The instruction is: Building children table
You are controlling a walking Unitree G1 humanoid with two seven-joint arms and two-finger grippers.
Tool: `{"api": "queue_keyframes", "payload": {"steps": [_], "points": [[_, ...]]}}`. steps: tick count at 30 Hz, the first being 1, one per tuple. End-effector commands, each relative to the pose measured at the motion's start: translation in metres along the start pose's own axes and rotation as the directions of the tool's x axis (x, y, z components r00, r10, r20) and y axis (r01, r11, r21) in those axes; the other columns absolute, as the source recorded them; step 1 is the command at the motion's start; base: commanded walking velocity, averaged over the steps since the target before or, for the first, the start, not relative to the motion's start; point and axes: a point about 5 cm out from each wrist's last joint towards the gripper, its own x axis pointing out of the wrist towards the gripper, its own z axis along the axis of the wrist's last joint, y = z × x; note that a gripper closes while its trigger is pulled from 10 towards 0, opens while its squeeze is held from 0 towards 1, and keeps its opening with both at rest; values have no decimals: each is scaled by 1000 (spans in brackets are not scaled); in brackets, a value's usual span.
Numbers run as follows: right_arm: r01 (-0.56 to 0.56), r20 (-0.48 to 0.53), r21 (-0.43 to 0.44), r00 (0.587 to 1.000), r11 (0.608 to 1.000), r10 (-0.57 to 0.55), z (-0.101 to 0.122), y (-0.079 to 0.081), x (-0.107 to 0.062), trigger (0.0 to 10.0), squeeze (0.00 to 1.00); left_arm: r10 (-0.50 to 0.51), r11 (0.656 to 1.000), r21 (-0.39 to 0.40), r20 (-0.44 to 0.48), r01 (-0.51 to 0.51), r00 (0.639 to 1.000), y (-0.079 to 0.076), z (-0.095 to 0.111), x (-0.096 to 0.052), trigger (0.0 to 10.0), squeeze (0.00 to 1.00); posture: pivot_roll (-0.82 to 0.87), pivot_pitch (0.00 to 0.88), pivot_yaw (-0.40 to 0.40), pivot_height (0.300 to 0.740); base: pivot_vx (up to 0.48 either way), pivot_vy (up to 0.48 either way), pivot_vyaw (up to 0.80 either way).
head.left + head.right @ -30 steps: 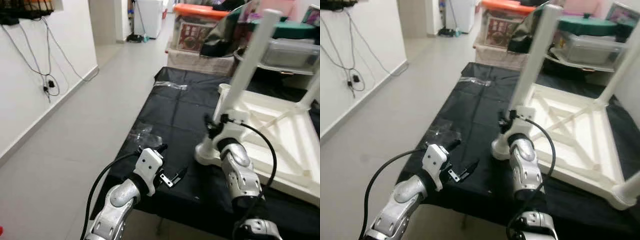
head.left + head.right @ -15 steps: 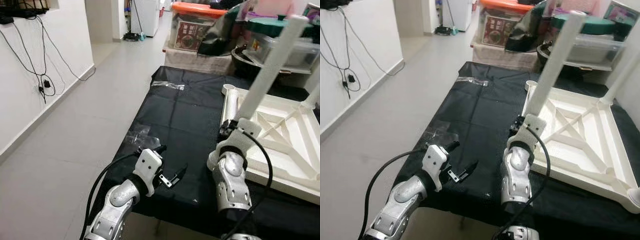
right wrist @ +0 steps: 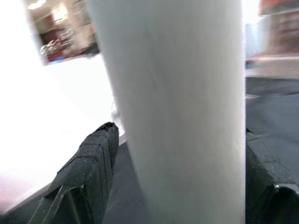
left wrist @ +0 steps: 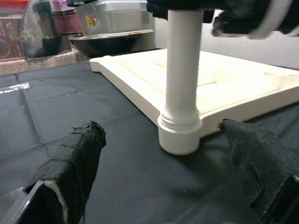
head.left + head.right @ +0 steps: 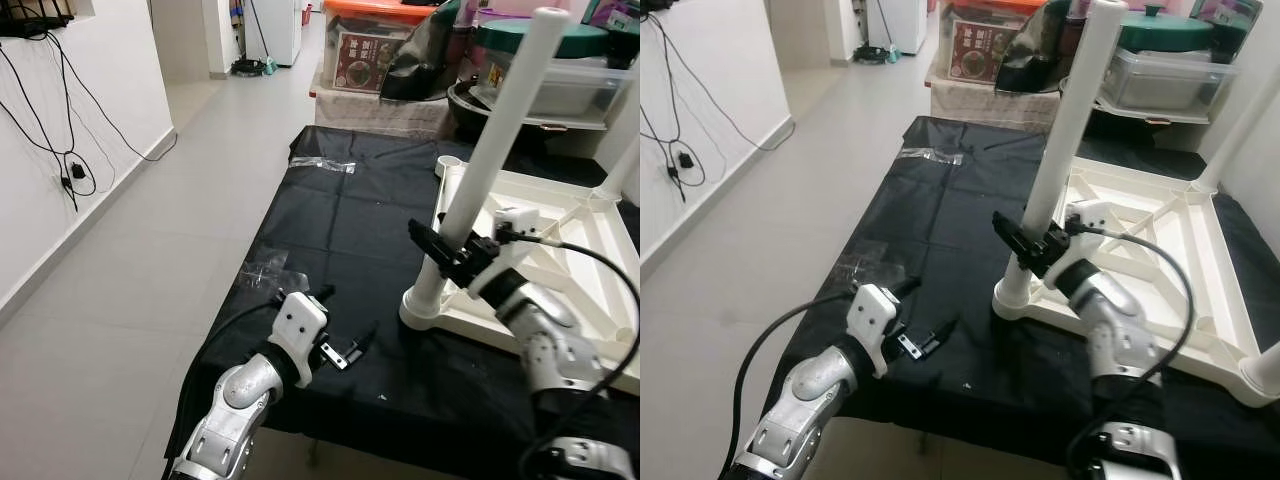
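A white children's table (image 5: 590, 262) lies upside down on a black-covered table (image 5: 340, 220). One white leg (image 5: 490, 150) stands slightly tilted in its near-left corner socket (image 5: 424, 306). My right gripper (image 5: 446, 252) reaches in from the right and is open around this leg low down. In the right wrist view the leg (image 3: 177, 116) sits between both black fingers (image 3: 91, 163). My left gripper (image 5: 345, 318) hovers open over the cloth at the front left, nothing in it. Its fingers (image 4: 79, 158) point toward the leg's base (image 4: 180, 135).
Clear plastic bags lie on the cloth at the left edge (image 5: 265, 270) and at the far end (image 5: 325, 163). Storage boxes (image 5: 375, 50) and a pot stand behind. Another table leg (image 5: 625, 165) rises at the right. Tiled floor (image 5: 140, 280) and a cabled wall (image 5: 60, 150) lie to the left.
My right arm has swung from upright in front of the leg over to its right, and its open fingers now straddle the leg. The camera shifted. The left gripper stayed put.
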Motion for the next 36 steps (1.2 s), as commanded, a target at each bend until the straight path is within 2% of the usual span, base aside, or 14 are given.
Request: {"api": "queue_keyframes", "payload": {"steps": [1, 11, 12, 13, 17, 22, 24, 25, 27, 28, 31, 33, 34, 36], "points": [[-154, -46, 43, 987, 987, 156, -10, 15, 11, 10000, 0, -7, 1000, -1, -16, 7, 1000, -2, -3, 0, 10000, 0, 74, 0, -65, 740, 0, 0, 0], [-408, -236, 72, 880, 910, 413, -26, 25, 30, 10000, 0, -7, 1000, 1, -16, 7, 1000, -3, -3, -2, 10000, 0, 104, 0, -84, 740, 0, 0, 0], [-387, -258, 50, 885, 921, 386, -31, 25, 30, 2902, 0, -6, 1000, 0, -17, 6, 1000, -3, -3, -2, 10000, 0, 104, 0, -84, 740, 0, 0, 0], [-360, -272, 36, 894, 932, 355, -35, 25, 31, 0, 0, -6, 1000, 0, -18, 6, 1000, -3, -3, -2, 10000, 0, 104, 0, -84, 740, 0, 0, 0], [-307, -254, -26, 923, 951, 291, -39, 25, 31, 0, 0, -6, 1000, -2, -19, 6, 1000, -3, -3, -2, 10000, 0, 104, 0, -84, 740, 0, 0, 0], [19, -74, -39, 997, 999, -22, -35, 15, 24, 0, 0, -8, 1000, -7, -20, 8, 1000, -3, -3, -2, 10000, 0, 87, 0, -74, 740, 0, 0, 0], [132, -46, -45, 990, 990, -134, -34, 9, 23, 0, 0, -8, 1000, -8, -20, 8, 1000, -3, -3, -2, 10000, 0, 87, 0, -74, 740, 0, 0, 0], [361, -23, -56, 932, 931, -362, -34, -4, 17, 0, 0, -9, 1000, -9, -21, 8, 1000, -3, -3, -2, 10000, 0, 79, 0, -69, 740, 0, 0, 0], [361, -23, -56, 932, 931, -362, -34, -4, 17, 0, 0, -9, 1000, -9, -21, 8, 1000, -3, -3, -2, 10000, 0, 79, 0, -69, 740, 0, 0, 0], [639, -45, -114, 761, 760, -647, -37, -18, 3, 0, 0, -10, 1000, -9, -22, 10, 1000, -2, -3, -2, 10000, 0, 67, 0, -60, 740, 0, 0, 0], [639, -45, -114, 761, 760, -647, -37, -18, 3, 0, 0, -10, 1000, -9, -22, 10, 1000, -2, -3, -2, 10000, 0, 67, 0, -60, 740, 0, 0, 0], [937, -4, -105, 336, 334, -942, -43, -17, -31, 0, 0, -12, 1000, -9, -21, 12, 1000, -3, -3, -1, 10000, 0, 56, 0, -71, 740, 0, 0, 0], [937, -4, -105, 336, 334, -942, -43, -17, -31, 0, 0, -12, 1000, -9, -21, 12, 1000, -3, -3, -1, 10000, 0, 56, 0, -71, 740, 0, 0, 0], [973, 0, -58, 223, 223, -975, -46, -7, -36, 0, 0, -9, 1000, -7, -18, 9, 1000, -3, -2, 0, 10000, 0, 48, 0, -65, 740, 0, 0, 0]]}}
